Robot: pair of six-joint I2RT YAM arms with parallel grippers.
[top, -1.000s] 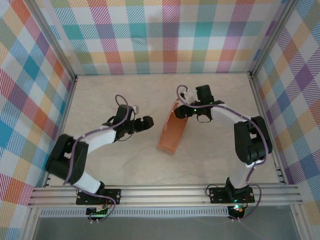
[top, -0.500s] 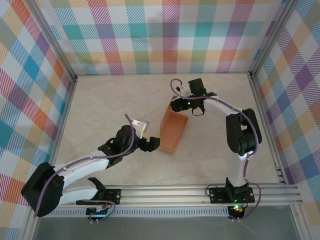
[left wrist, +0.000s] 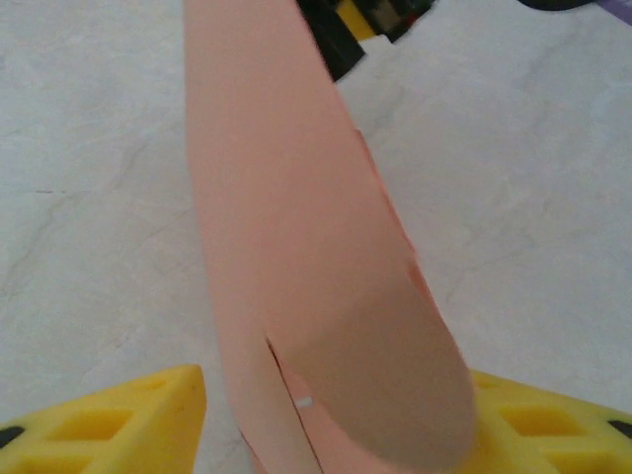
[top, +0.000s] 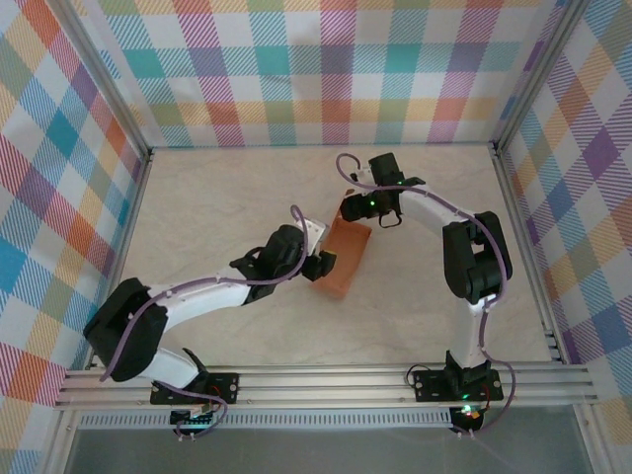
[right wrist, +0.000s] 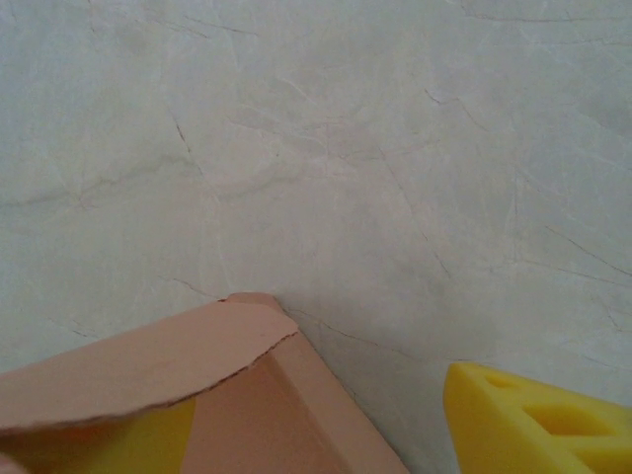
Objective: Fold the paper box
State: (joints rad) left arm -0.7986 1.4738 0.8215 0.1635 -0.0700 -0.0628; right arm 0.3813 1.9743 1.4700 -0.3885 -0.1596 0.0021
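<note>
Marbled table point(top: 227, 197) between checked walls carries one paper box point(top: 346, 252) mid-table, its ends straddled by two grippers, the left gripper point(top: 321, 265) near and the right gripper point(top: 354, 210) far; card half hides one finger, so whether either grips is unclear.

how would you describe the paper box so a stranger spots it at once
Within the plaid walls lies a pale marbled table. Near its middle, between the left gripper and the right gripper, is the paper box: plain salmon-orange card, unlike the black grippers beside it.
</note>
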